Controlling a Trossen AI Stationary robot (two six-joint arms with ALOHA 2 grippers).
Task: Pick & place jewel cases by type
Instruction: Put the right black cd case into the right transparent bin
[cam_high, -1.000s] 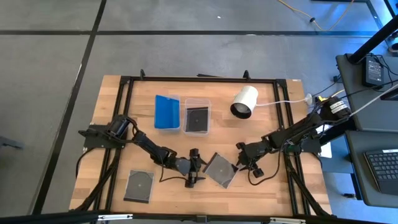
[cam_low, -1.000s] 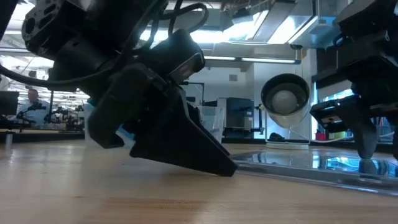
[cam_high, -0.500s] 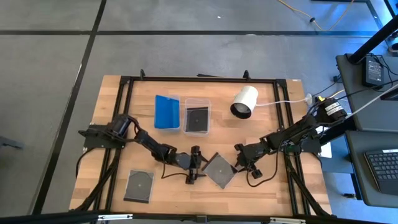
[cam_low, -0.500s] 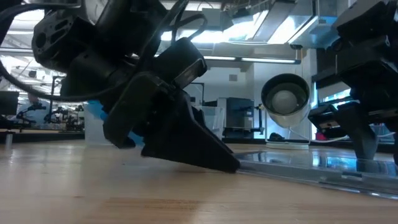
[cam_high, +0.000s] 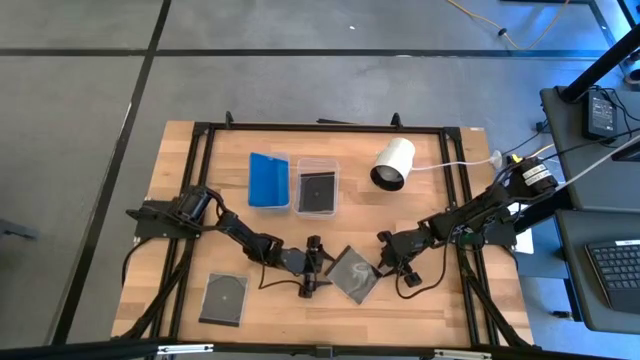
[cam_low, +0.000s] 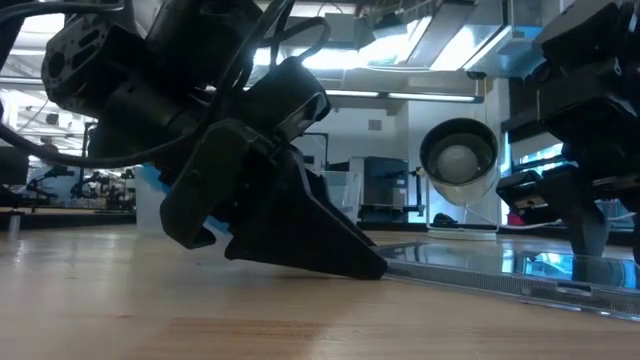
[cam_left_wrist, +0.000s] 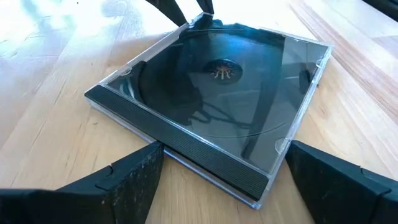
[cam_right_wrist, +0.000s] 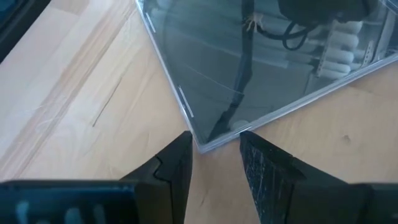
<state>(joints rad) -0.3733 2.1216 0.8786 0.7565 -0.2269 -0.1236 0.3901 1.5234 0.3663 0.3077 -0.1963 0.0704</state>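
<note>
Over the last second the left arm draws its claw in toward the dark jewel case at the middle front of the surface, and the case sits a little further toward the left claw than it did a second ago. The left claw's fingers stand wide apart, one on each side of the case's ribbed spine edge in the left wrist view, not yet touching it. The right claw is at the opposite corner; the right wrist view shows its two fingers partly closed with the case's corner sitting between the tips, seemingly pinching or steadying it. This reads as a two-arm handoff or squaring-up of the case (the grip by the left arm is not yet made).

The case lies flat, turned like a diamond to the surface's edges, its spine side facing the left claw and one corner toward the right claw. Being square, it has no real long axis; the spine edge is the useful reference.

Another dark case lies at the front left, and a blue case and a dark one rest in clear tubs at the back.
</note>
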